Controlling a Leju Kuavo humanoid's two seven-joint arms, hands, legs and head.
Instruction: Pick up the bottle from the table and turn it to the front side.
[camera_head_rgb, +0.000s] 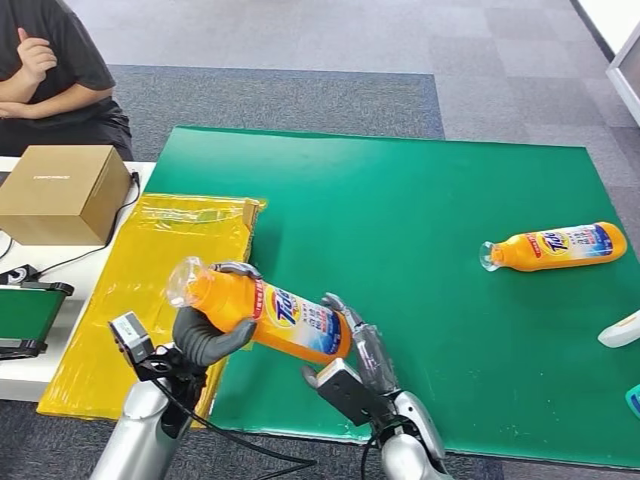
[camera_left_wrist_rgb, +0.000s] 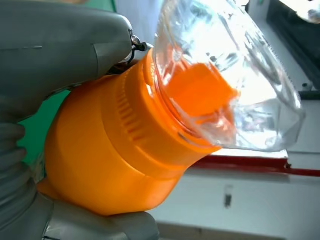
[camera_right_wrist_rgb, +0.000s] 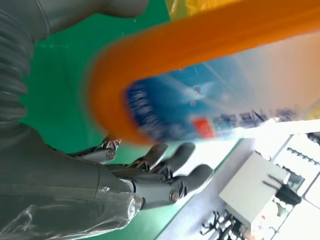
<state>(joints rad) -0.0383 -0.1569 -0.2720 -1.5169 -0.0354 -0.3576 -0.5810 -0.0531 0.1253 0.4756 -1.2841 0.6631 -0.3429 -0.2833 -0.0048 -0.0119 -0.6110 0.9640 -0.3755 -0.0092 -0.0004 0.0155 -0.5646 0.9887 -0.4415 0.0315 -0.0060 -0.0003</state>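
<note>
Now the left hand (camera_head_rgb: 202, 335) grips the bottle (camera_head_rgb: 260, 305) by its neck, up off the mat (camera_head_rgb: 423, 240) (so it can turn). The right hand (camera_head_rgb: 361, 362) is open, fingers apart by the bottle's bottom, likely to steady it.

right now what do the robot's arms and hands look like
Both arms are silver metal. The left hand has a thick grey thumb and a ribbed grey cover, with black cables along its wrist. The right hand has dark jointed fingers under clear plastic wrap.

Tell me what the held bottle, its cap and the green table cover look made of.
Bottle: likely glossy orange plastic with a printed label. Cap: clear, see-through plastic over an orange spout. Green mat: matte and flat, maybe rubber or felt; the finish leaves it open. Left hand grips the neck.
</note>
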